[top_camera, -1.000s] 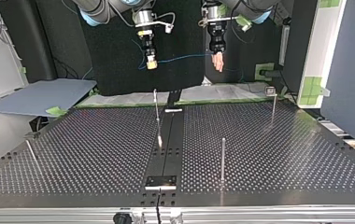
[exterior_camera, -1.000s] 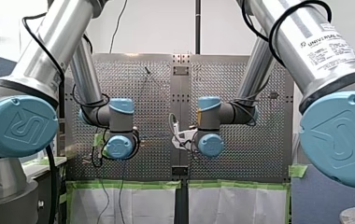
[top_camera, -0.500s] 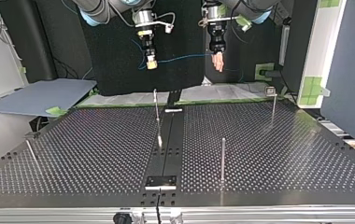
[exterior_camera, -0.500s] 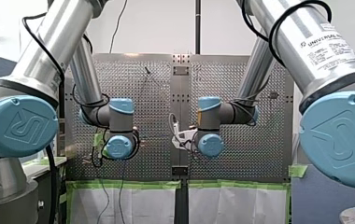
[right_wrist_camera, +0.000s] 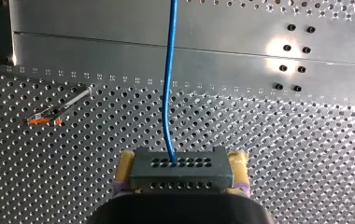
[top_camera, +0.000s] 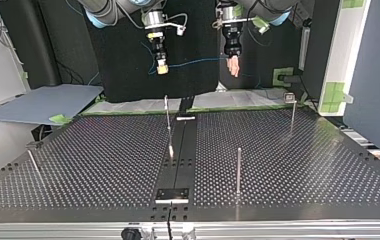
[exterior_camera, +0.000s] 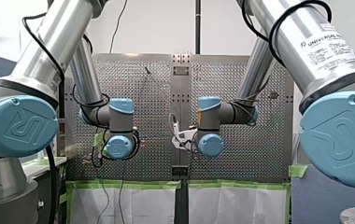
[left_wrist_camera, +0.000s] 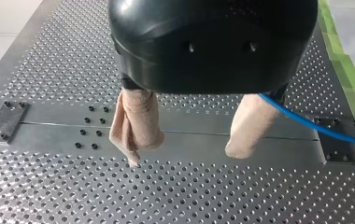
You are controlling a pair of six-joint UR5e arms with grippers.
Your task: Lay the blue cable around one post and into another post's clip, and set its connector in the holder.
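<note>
A white wall (exterior_camera: 157, 28) stands behind the shiny metal table (exterior_camera: 154, 112) full of little holes. On the other side hangs a black cloth (top_camera: 188, 40). A flat grey board (top_camera: 43, 102) lies near it, and green tape (top_camera: 335, 92) sticks to a white panel (top_camera: 345, 45).

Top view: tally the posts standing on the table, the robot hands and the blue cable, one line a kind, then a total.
Posts: 4 (left post, middle post, near post, far-right post)
Hands: 2 (right hand, left hand)
Blue cable: 1
Total: 7
</note>
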